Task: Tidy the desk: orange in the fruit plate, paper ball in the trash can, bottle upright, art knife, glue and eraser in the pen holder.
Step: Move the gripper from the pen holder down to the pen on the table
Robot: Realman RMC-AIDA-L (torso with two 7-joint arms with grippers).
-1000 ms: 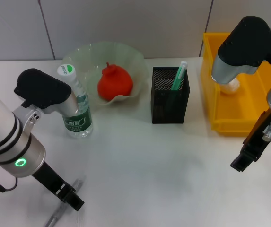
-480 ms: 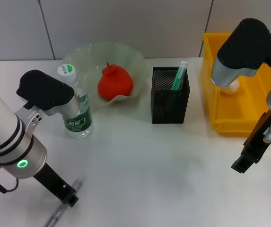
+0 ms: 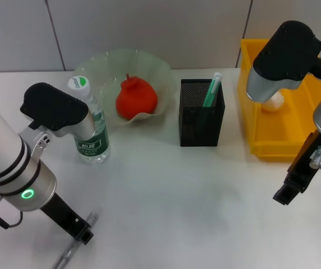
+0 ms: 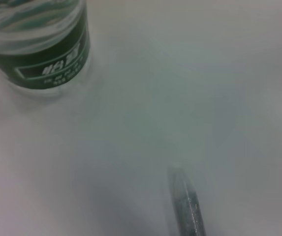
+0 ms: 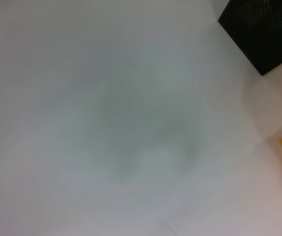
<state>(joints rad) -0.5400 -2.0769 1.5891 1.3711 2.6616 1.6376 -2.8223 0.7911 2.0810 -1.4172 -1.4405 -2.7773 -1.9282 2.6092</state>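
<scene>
The left gripper (image 3: 83, 235) hung low over the near left part of the desk (image 3: 166, 190), right above a slim grey tool, probably the art knife (image 3: 70, 252), which lay flat with its tip pointing toward the bottle (image 3: 91, 131); whether its fingers were apart or together could not be told, and the left wrist view showed only the knife (image 4: 186, 201) and the bottle's green label (image 4: 42, 46), no fingers. The right gripper (image 3: 286, 193) was parked above the near right of the desk, just in front of the yellow trash can (image 3: 272, 143), its fingers equally unreadable. Much of the tidying looked done: the orange (image 3: 136, 99) sat in the fruit plate (image 3: 98, 64), the bottle stood upright beside that plate, a pale lump that may have been the paper ball (image 3: 272, 102) lay in the trash can behind the right arm, and a green stick, possibly the glue (image 3: 211, 89), leaned in the pen holder (image 3: 201, 120). The eraser was not visible anywhere; it might have been inside the holder. What seemed left was picking up the knife and carrying it to the pen holder.
</scene>
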